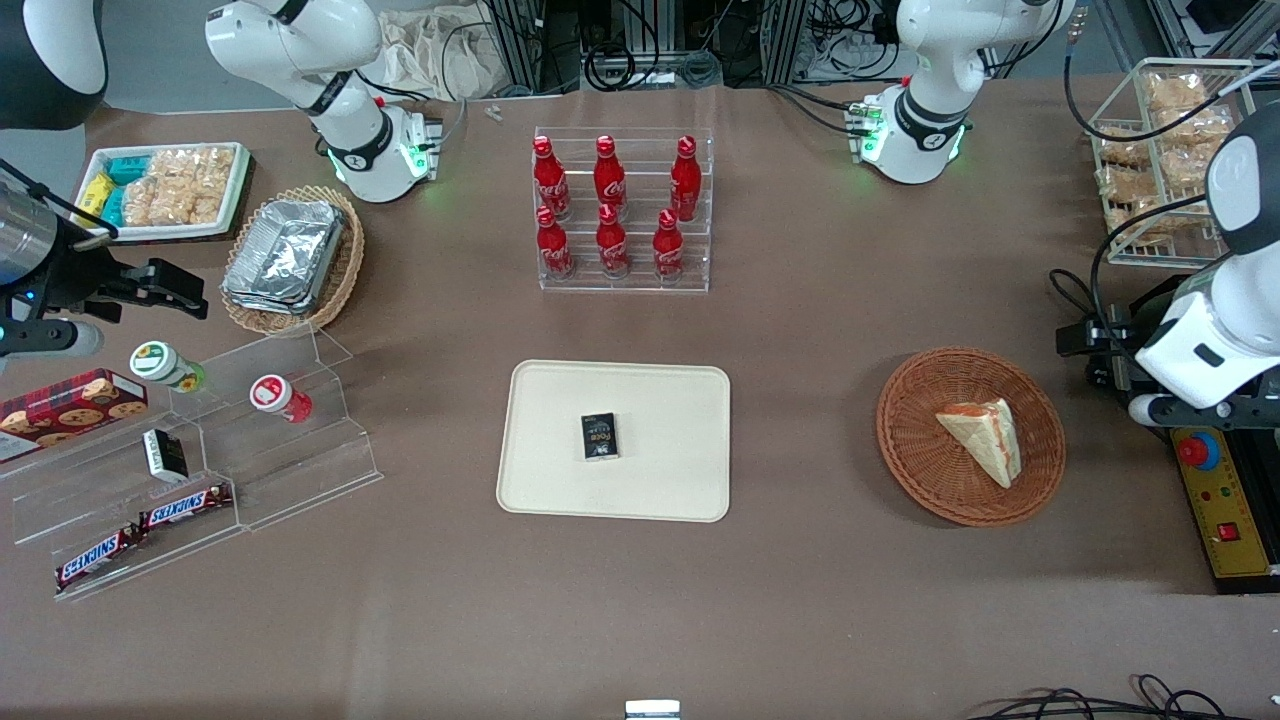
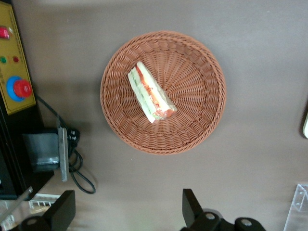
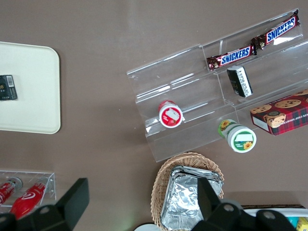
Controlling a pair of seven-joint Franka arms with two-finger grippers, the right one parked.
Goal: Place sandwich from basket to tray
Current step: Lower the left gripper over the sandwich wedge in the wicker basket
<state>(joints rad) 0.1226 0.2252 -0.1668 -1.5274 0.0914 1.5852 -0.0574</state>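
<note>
- The sandwich (image 1: 983,436), a pale triangular wedge, lies inside the round reddish-brown basket (image 1: 970,436), toward the working arm's end of the brown desk (image 1: 800,320).
- In the left wrist view the sandwich (image 2: 149,92) shows its cut edge with red, orange and green filling, and rests slightly off the middle of the basket (image 2: 163,92).
- The pincer (image 2: 129,211) hangs above the desk just beside the basket, with its two dark fingers (image 2: 191,207) spread wide apart and holding nothing.
- The fingers touch neither the basket nor the sandwich.
- The cream tray (image 1: 615,440) lies flat at the middle of the desk, well apart from the basket.
- A small black box (image 1: 600,437) sits on the tray, near its middle.
- A clear rack of six red bottles (image 1: 620,212) stands farther from the front camera than the tray.
- A yellow control box (image 1: 1225,515) with a red button sits at the desk edge beside the basket, on the working arm's end.
</note>
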